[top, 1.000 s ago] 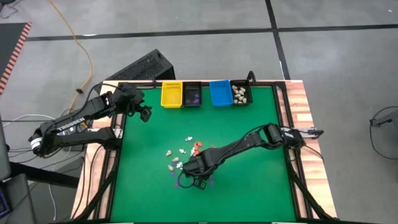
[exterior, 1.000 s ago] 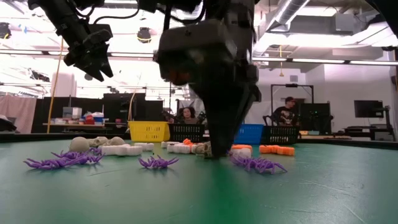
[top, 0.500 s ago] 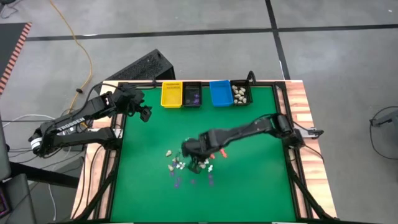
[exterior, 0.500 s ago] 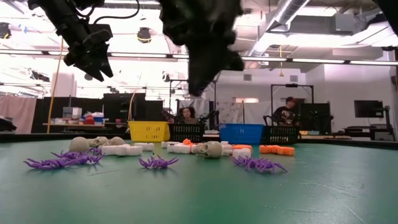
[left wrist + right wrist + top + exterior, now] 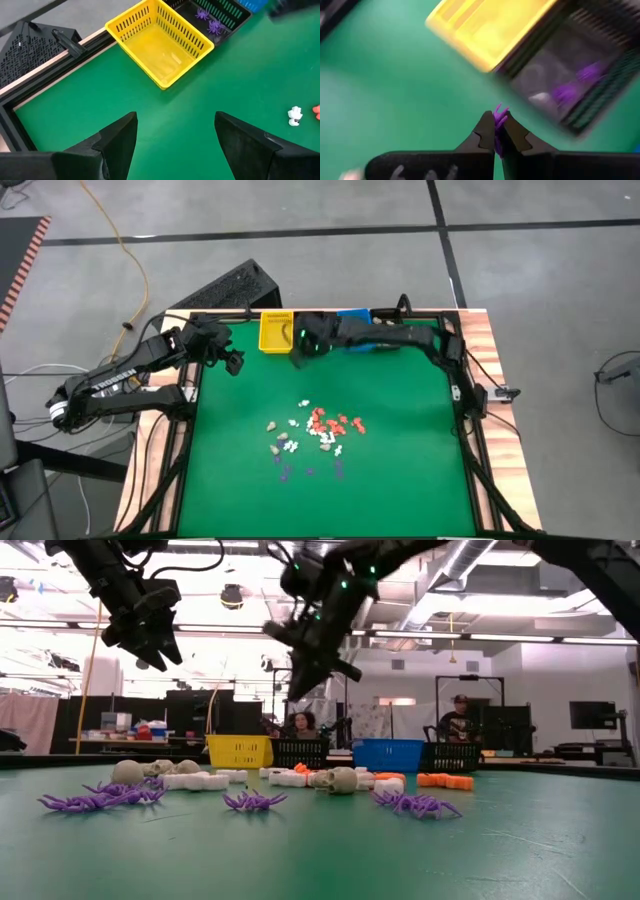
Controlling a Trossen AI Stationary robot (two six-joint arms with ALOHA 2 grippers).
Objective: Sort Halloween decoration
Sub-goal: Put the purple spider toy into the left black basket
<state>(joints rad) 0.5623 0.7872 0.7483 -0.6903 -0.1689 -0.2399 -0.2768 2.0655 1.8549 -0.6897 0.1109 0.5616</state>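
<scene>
The Halloween decoration lies as a loose pile (image 5: pixel 320 430) of white, beige, orange and purple pieces in the middle of the green table; in the low view the purple spiders (image 5: pixel 250 801) and skulls (image 5: pixel 340 780) rest on the mat. My right gripper (image 5: pixel 300 346) hangs high near the black bin (image 5: pixel 570 85), shut on a purple spider (image 5: pixel 498 120). That bin holds more purple spiders (image 5: pixel 212 22). My left gripper (image 5: pixel 175 130) waits open in the air at the far left, before the yellow bin (image 5: pixel 160 45). My right gripper pinches the purple spider between its two fingertips (image 5: pixel 485 132). The spider's legs (image 5: pixel 499 111) stick out beyond the tips. The fingers slant downward toward the far bins. The spider is lifted clear of the table.
A row of bins stands along the far edge: yellow (image 5: pixel 276 332), black, then blue (image 5: pixel 352 316), partly hidden under my right arm. A dark frame (image 5: pixel 195 400) rims the table. People sit in the room beyond the table (image 5: pixel 298 726).
My right gripper has risen from the pile in the middle of the table and swung toward the far edge, turning as it went, to the black bin. It stayed shut and carried the purple spider clear of the table. The rest of the pile stayed put.
</scene>
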